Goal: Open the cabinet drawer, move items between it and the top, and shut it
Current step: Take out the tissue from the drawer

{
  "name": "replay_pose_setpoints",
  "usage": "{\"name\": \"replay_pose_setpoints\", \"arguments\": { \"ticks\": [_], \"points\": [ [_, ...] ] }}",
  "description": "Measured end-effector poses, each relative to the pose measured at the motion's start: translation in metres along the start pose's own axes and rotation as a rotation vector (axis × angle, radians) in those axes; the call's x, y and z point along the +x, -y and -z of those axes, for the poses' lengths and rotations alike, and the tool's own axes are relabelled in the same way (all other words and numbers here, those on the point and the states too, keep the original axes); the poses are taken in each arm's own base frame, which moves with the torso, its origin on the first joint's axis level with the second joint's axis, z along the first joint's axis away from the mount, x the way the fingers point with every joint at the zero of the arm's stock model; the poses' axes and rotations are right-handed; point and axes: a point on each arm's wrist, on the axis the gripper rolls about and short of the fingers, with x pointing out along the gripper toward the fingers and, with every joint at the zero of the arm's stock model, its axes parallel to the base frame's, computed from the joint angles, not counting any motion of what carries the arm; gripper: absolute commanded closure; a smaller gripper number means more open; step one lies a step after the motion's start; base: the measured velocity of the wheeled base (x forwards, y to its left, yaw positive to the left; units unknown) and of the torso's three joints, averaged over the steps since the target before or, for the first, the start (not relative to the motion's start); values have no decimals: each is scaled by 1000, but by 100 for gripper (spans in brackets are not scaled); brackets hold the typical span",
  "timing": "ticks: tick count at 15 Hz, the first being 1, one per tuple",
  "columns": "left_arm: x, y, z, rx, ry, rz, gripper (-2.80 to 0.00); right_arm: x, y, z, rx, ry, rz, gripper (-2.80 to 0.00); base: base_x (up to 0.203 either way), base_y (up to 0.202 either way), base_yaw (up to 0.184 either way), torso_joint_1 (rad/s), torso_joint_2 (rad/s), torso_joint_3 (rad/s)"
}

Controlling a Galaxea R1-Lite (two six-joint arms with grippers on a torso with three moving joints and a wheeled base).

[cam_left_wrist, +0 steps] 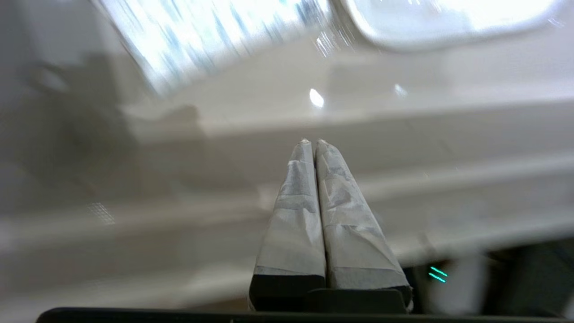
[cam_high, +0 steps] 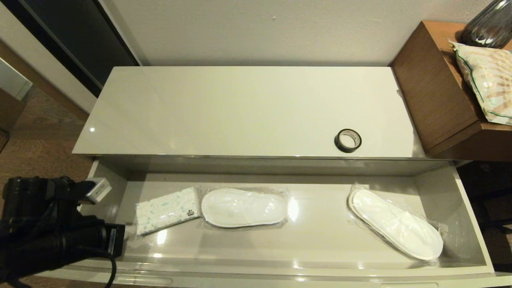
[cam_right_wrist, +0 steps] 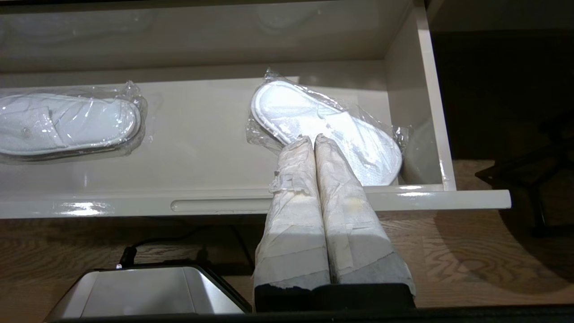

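Hovering at lower left — left gripper (cam_left_wrist: 312, 142), fingers together, over drawer (cam_high: 474, 212) corner | tissue pack (cam_high: 167, 210) beside | tape roll (cam_high: 347, 140) near top (cam_high: 224, 112) front edge | right gripper (cam_right_wrist: 312, 138) — pressed together

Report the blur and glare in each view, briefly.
Head view: sharp; small glare spots on the cabinet top and the drawer floor beside the left slipper. Left wrist view: heavy motion blur; the tissue pack is streaked and overexposed, and only the shut left end effector is crisp. Right wrist view: sharp; glints on the drawer's front edge and the right slipper's plastic wrap.
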Motion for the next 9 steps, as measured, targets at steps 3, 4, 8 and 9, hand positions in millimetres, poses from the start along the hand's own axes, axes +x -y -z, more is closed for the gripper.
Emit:
{"name": "replay_pose_setpoints", "arguments": {
  "ticks": [3,4,8,9],
  "points": [
    [21,-9,-26,153,49,-61,0,0,0,0,0,0,0,0,0,0,0,0,0,0],
    [27,-11,-32,203,79,-74,0,0,0,0,0,0,0,0,0,0,0,0,0,0],
    [57,-20,-44,350,43,-129,0,0,0,0,0,0,0,0,0,0,0,0,0,0],
    [61,-22,-48,401,33,-143,0,0,0,0,0,0,0,0,0,0,0,0,0,0]
  ]
}}
